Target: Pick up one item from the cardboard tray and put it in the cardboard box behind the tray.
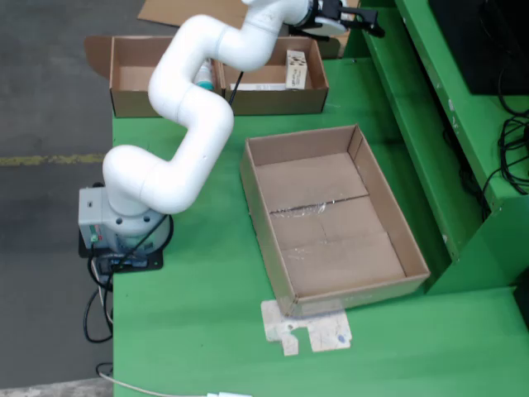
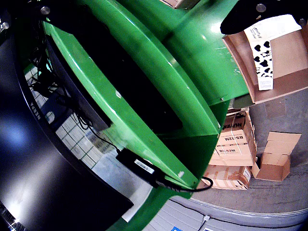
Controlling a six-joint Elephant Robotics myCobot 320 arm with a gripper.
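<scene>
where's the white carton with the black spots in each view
View from above: the spotted carton stands upright at the top centre, inside the right compartment of the cardboard box, left of the gripper.
View that rides on the gripper: the carton is at the upper right, under a dark fingertip.
Shared landmark: the cardboard box.

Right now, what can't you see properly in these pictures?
- The gripper: at the top edge of the view from above, too small to tell open or shut.
- The box behind: the white arm covers its middle; only a carton, something teal and a flat white item show.
- The cardboard tray: looks bare inside.
- The view that rides on the gripper: tilted, showing mostly the green shelf; the patterned carton is partly hidden by a dark finger.
</scene>
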